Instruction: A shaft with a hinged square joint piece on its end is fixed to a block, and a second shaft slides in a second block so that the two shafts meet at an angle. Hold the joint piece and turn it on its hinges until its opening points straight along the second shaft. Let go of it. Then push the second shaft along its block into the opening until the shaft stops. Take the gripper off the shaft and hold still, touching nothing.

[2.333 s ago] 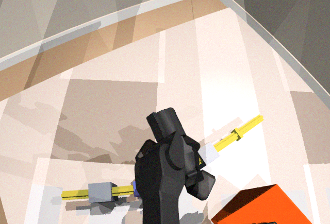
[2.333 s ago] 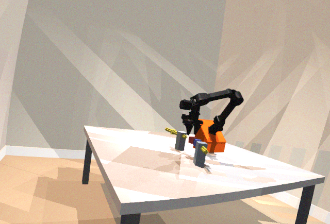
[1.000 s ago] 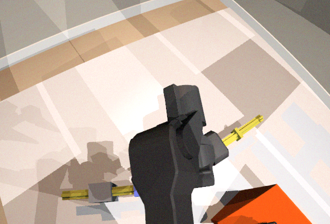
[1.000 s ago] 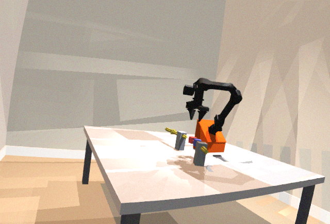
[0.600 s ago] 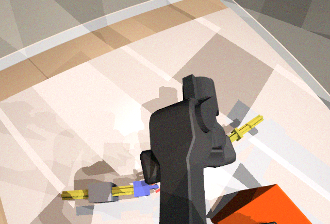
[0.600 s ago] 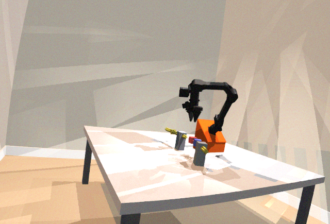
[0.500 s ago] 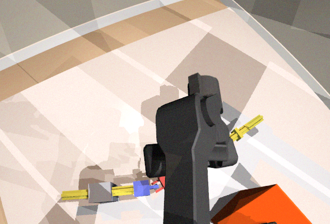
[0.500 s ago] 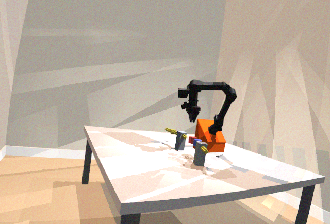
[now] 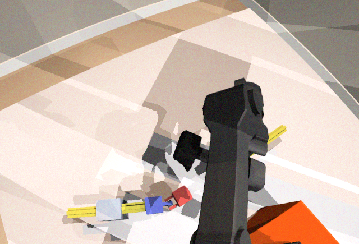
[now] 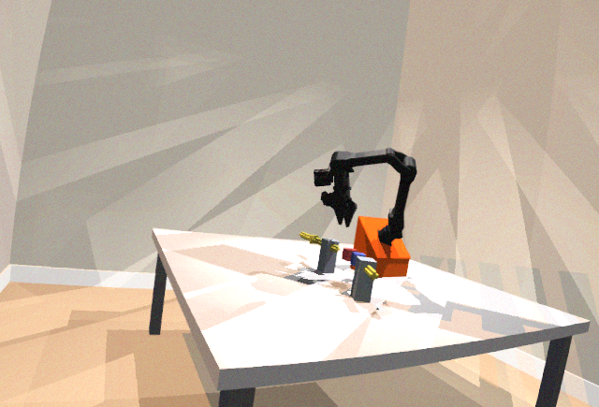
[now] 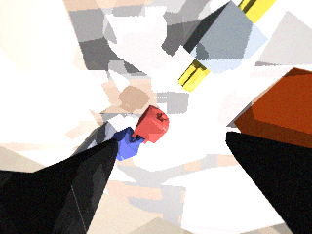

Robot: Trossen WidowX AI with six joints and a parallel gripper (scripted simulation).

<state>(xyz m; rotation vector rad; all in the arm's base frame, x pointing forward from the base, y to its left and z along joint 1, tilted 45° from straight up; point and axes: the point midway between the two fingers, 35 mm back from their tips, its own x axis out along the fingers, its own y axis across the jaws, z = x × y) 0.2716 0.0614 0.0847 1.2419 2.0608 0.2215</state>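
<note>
Two gray blocks (image 9: 109,209) (image 10: 363,279) each carry a yellow shaft (image 9: 81,212) (image 10: 371,271); the wide-open pincer (image 10: 344,223) (image 11: 171,139) holds nothing

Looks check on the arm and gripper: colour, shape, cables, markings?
Arm: black to dark grey, chunky angular links, rounded joints. Gripper: two black fingers, tapering to narrow tips. Boxy black block juts out near the wrist. No cables or markings discernible.

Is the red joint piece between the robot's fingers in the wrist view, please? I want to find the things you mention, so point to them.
No, the red joint piece (image 9: 182,196) (image 10: 348,254) (image 11: 151,125) lies beyond the open fingers' tips.
</note>
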